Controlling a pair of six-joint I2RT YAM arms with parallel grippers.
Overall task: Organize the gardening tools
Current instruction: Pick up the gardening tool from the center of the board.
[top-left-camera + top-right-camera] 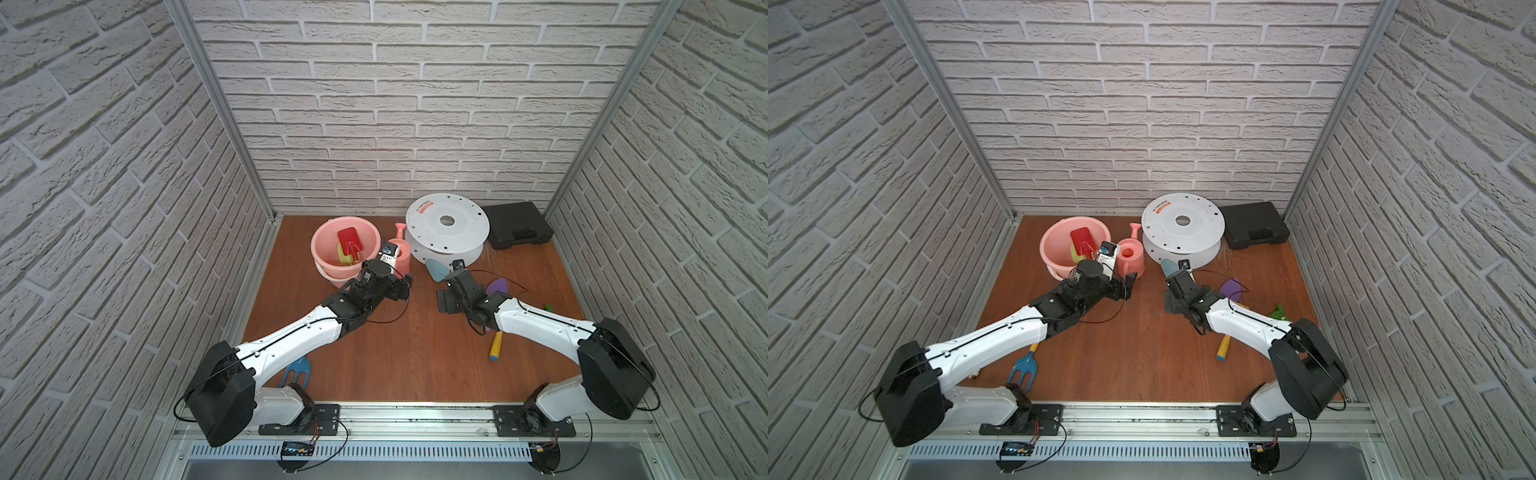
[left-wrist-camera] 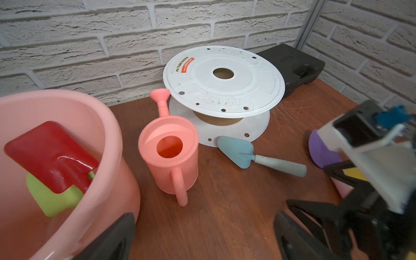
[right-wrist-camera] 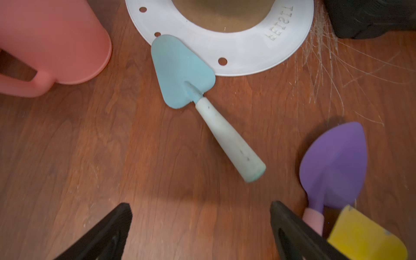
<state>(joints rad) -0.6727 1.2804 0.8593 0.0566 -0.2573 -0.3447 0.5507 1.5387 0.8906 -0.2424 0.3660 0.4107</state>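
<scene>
A red spade (image 1: 350,243) and a lime-green tool (image 2: 54,198) lie inside the pink bucket (image 1: 316,249). The pale teal trowel (image 3: 202,108) lies flat with its blade tip on the white spool's lower flange. A purple trowel (image 3: 333,166) and a yellow trowel (image 3: 364,236) lie to its right, partly under my right arm. The blue fork (image 1: 1023,368) rests under my left arm. My left gripper (image 2: 204,225) hovers open and empty by the bucket and watering can. My right gripper (image 3: 200,209) is open and empty just short of the teal trowel's handle.
A pink watering can (image 2: 168,155) stands between the bucket and a white spool (image 1: 446,226). A black case (image 1: 517,226) sits in the back right corner. A small green nozzle (image 1: 1278,312) lies by the right arm. Brick walls close in three sides.
</scene>
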